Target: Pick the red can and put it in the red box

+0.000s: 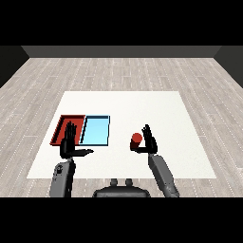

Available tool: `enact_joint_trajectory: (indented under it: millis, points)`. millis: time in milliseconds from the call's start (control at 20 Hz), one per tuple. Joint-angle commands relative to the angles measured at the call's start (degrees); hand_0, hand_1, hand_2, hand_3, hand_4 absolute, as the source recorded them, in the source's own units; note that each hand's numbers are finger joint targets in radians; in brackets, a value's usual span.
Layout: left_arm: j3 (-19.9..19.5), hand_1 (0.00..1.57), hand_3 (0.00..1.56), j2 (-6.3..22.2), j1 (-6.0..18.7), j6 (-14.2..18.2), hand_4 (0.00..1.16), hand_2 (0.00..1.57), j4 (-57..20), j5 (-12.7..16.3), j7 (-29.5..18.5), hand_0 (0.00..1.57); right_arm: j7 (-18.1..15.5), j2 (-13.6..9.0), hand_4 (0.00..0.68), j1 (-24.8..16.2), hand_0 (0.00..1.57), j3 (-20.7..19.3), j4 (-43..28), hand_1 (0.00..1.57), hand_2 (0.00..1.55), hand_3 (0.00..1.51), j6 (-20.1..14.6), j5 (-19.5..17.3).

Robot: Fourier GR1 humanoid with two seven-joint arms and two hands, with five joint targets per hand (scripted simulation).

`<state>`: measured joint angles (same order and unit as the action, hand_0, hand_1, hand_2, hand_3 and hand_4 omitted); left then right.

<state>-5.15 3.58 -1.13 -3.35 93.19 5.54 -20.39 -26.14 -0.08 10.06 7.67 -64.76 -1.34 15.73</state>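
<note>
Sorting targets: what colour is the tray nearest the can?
Light blue tray, head view.

No readable txt, labels, nos. or signs anywhere (can, trays, table all plain).

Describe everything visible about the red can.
The red can is a small, plain red cylinder with no label visible, standing upright on the white table, right of the light blue tray. The right hand is at its right side, fingers open and straight. Whether it is lifted cannot be told.
</note>
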Motion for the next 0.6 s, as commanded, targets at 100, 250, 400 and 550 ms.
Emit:
enact_joint_trajectory:
  millis: [100, 250, 400, 550]
  points:
    - [1.3, 0.0, 0.0, -1.8, -1.4, 0.9, 0.0, 0.0, 0.2, -0.6, -1.2, 0.0, -3.6, 0.1, 0.0, 2.8, 0.0, 2.1, 5.5, 0.0, 0.0, 0.0, -1.2, 2.4]
    - [2.7, 0.0, 0.0, -2.7, -1.9, 3.4, 0.0, 0.0, 4.6, -2.3, 1.3, 0.0, -2.9, 0.1, 0.0, 4.6, 0.0, 1.3, 7.0, 0.0, 0.0, 0.0, -1.0, 2.6]
    - [2.2, 0.0, 0.0, -2.3, -2.6, 2.3, 0.0, 0.0, 1.3, -2.7, -2.1, 0.0, -6.1, 0.1, 0.0, 2.3, 0.0, 4.4, 7.4, 0.0, 0.0, 0.0, -2.3, 3.7]
    - [-0.4, 0.0, 0.0, -0.1, 2.1, 0.8, 0.0, 0.0, -2.4, -0.6, -0.5, 0.0, 1.2, 0.1, 0.0, 4.7, 0.0, 2.8, 2.6, 0.0, 0.0, 0.0, -4.7, 1.6]
